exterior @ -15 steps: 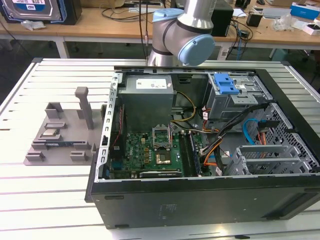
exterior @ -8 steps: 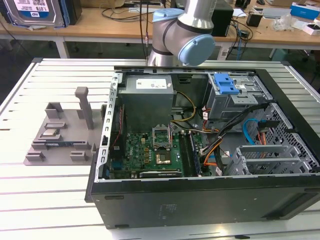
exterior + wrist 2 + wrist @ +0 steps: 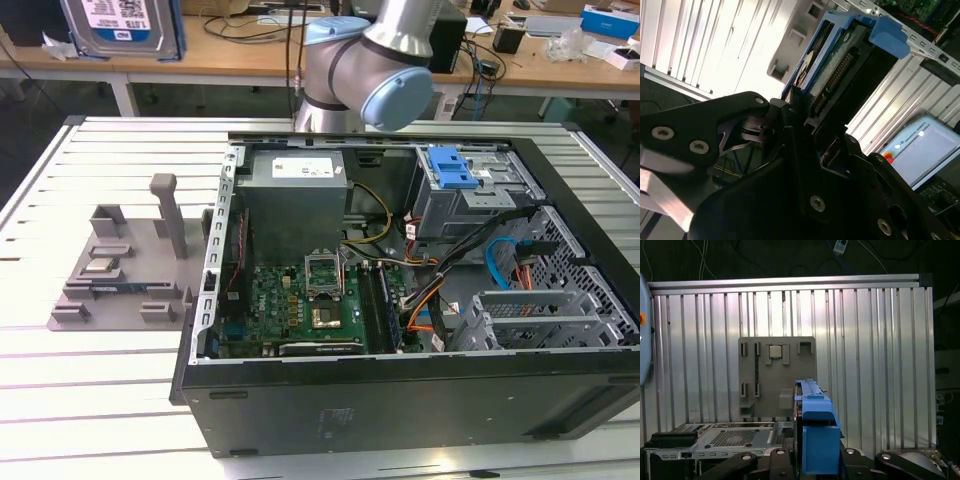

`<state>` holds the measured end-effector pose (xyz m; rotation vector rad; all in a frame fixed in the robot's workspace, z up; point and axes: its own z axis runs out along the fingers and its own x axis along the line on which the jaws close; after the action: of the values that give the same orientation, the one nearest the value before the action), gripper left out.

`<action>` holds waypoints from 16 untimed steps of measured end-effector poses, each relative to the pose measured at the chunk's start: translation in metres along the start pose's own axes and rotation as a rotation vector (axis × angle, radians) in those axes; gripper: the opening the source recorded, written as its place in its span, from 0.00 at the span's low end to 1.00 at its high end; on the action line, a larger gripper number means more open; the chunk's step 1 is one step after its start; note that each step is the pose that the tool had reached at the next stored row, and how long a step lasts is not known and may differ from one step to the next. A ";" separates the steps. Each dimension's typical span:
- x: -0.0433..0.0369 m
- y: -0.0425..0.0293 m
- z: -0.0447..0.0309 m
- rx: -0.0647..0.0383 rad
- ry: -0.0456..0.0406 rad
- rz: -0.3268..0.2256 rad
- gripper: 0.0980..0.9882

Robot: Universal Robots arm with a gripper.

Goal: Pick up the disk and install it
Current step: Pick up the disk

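Ribbed aluminium slats make up the tabletop [image 3: 100,400], with cluttered wooden benches [image 3: 250,50] behind its far edge. The disk [image 3: 120,25] is off the tabletop and in the air. In the exterior view it shows against the far bench, above the tabletop's far edge toward the exterior view's left, its white-and-blue label facing the camera and the blue bracket framing it. In the second wrist view the black end effector [image 3: 807,117] is clamped on the disk, one finger on each flat side, with the connector edge and a blue bracket tab pointing away from the fingers.

In the first wrist view the disk is seen edge-on, and beyond it a grey fixture plate [image 3: 777,375] lies flat on the slats with a small square silver chip [image 3: 775,351] seated in it. The plate sits near the tabletop's edge on the exterior view's left. Just beside it, filling the middle and the exterior view's right, an open computer case [image 3: 400,400] lies on its side, showing a green motherboard [image 3: 290,300] and a blue latch [image 3: 450,165] on a grey cage. The arm [image 3: 370,70] rises behind the case's far wall.
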<state>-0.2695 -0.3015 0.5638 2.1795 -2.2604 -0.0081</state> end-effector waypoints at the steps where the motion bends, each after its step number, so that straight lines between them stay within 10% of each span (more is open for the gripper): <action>1: -0.0001 -0.0048 0.0009 0.000 -0.0001 0.000 0.30; 6: -0.0011 -0.0341 0.0089 0.000 0.0005 0.000 0.30; 16: -0.0024 -0.0699 0.0227 -0.001 0.0012 0.000 0.30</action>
<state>-0.1996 -0.3015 0.5408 2.1787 -2.2593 -0.0077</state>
